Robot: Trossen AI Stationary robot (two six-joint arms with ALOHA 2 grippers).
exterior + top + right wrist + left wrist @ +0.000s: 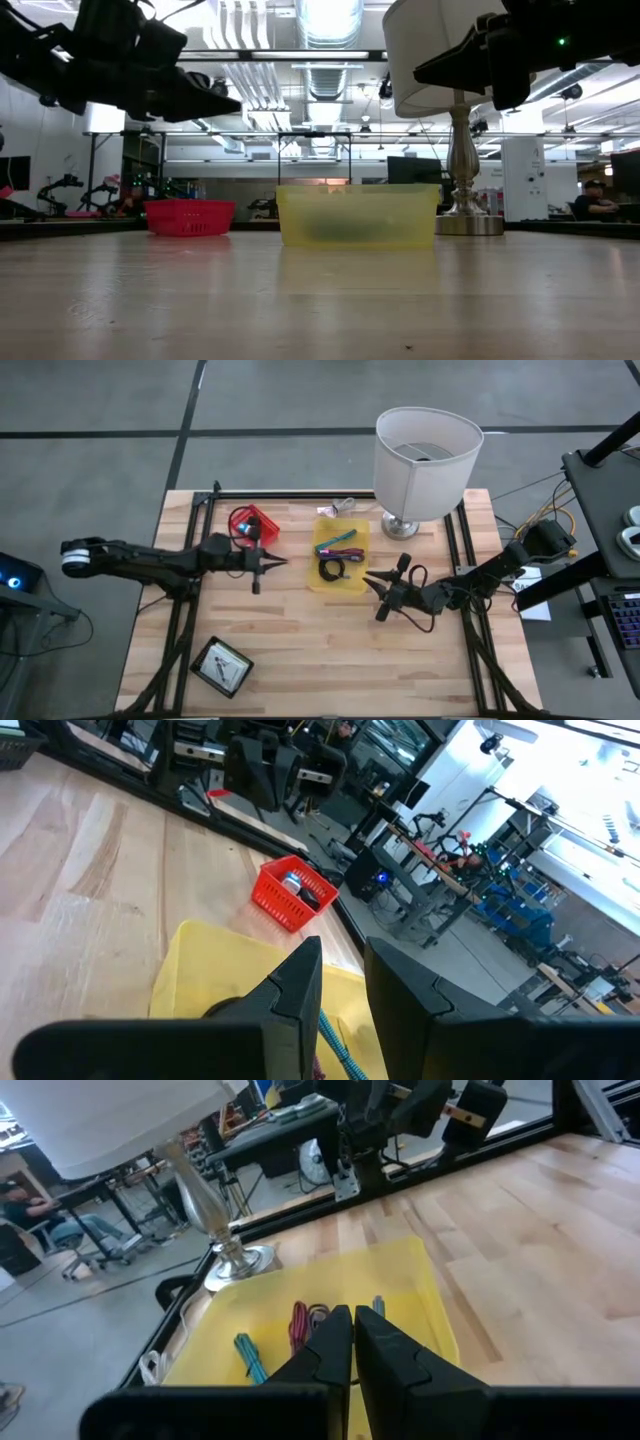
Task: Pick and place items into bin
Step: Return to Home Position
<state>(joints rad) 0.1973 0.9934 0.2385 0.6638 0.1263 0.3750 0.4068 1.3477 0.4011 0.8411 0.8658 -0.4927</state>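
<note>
High view: coiled black cable (332,569) and slim teal and purplish cord bundles (338,542) lie in the yellow bin (346,587), middle of the counter (300,645); likely light, cable floppy, best pinched across its coil; left claw (281,563) closed, empty, left of bin; right claw (368,579) narrowly parted, right.

The table (300,650) is pale wood planking, smooth, with a soft sheen that catches the ceiling lights, and the rails (280,494) around it look like matt black metal. The yellow bin (357,215) is cloudy, half see-through plastic, while the red basket (189,216) is open-mesh plastic. The shade (428,455) looks like matt white cloth, the lamp base (468,225) is polished, shiny metal, and the left gripper (354,1316) looks like dull black plastic.
</note>
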